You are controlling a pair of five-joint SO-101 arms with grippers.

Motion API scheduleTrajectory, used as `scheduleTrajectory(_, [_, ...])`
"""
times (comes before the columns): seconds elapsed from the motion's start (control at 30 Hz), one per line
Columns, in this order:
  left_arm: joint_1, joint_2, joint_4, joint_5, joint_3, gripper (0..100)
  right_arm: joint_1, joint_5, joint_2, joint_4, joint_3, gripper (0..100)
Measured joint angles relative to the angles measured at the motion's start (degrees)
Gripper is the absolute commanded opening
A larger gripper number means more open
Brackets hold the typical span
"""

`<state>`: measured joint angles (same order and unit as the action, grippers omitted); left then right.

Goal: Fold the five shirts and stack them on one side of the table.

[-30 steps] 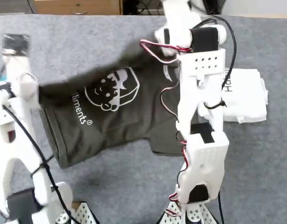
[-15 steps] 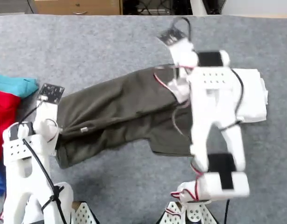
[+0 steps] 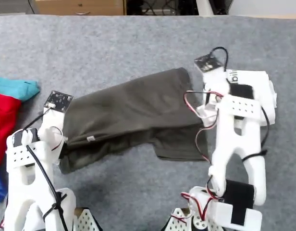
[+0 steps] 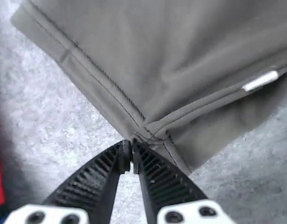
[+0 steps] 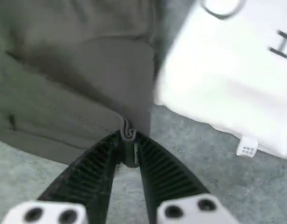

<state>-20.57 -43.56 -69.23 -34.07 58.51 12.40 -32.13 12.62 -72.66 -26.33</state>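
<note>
Dark shirt [image 3: 133, 108] lying lengthwise left to right between arms; left gripper [image 4: 132, 154] pinching its near-left corner; right gripper [image 5: 128, 140] pinching right edge, beside white shirt [image 3: 256, 98].

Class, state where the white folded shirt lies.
In the high view the white shirt lies at the table's right, beside the olive shirt, partly under the right arm.

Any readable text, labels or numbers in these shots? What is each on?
Dark lettering on the folded white shirt: partly covered, no whole word can be read.
Small tag at the white shirt's edge: print too small to read.
White label on the olive shirt: no legible text.
No numbers or signs elsewhere.
</note>
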Motion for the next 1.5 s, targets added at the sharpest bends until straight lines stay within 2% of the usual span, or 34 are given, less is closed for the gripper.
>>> scheduleTrajectory(0.33, [0.09, 0.00, -1.14, -7.21, 2.37, 3, 0.88, -2.11, 0.00, 4.04, -5.80, 1.3])
scheduleTrajectory(0.73, [0.09, 0.00, -2.46, -10.11, 2.64, 3, 0.70, -4.92, 0.18, 5.54, -9.05, 1.4])
scheduleTrajectory(0.83, [0.09, 0.00, -2.46, -10.55, 2.64, 10, -0.09, -6.86, 0.18, 5.63, -11.08, 2.2])
scheduleTrajectory(0.9, [0.09, 0.00, -2.55, -10.55, 2.64, 17, -1.41, -7.74, 0.18, 5.63, -12.04, 7.9])
scheduleTrajectory(1.03, [0.09, 0.00, -5.71, -10.55, 2.64, 18, -1.67, -8.00, 0.18, 5.01, -12.48, 22.7])
scheduleTrajectory(1.1, [-0.44, 0.00, -7.74, -10.55, 1.49, 18, -1.67, -8.44, 0.18, 3.08, -12.31, 25.8])
scheduleTrajectory(1.2, [-3.08, 0.00, -11.43, -10.55, -2.20, 18, -1.93, -8.44, 0.18, -0.97, -8.88, 22.4])
scheduleTrajectory(1.27, [-5.19, 0.00, -14.33, -10.55, -6.15, 14, -2.29, -8.44, 0.18, -3.78, -5.27, 13.3])
scheduleTrajectory(1.33, [-7.47, 0.00, -17.05, -10.55, -10.90, 4, -3.87, -7.03, 0.18, -6.59, -1.49, 0.6])
scheduleTrajectory(1.43, [-9.49, 0.00, -19.60, -10.55, -18.73, 4, -8.35, -1.49, 0.18, -8.26, 3.08, 6.3])
scheduleTrajectory(1.5, [-9.67, -0.09, -20.66, -10.11, -22.68, 3, -12.66, 3.34, 0.18, -7.12, 3.60, 4.1])
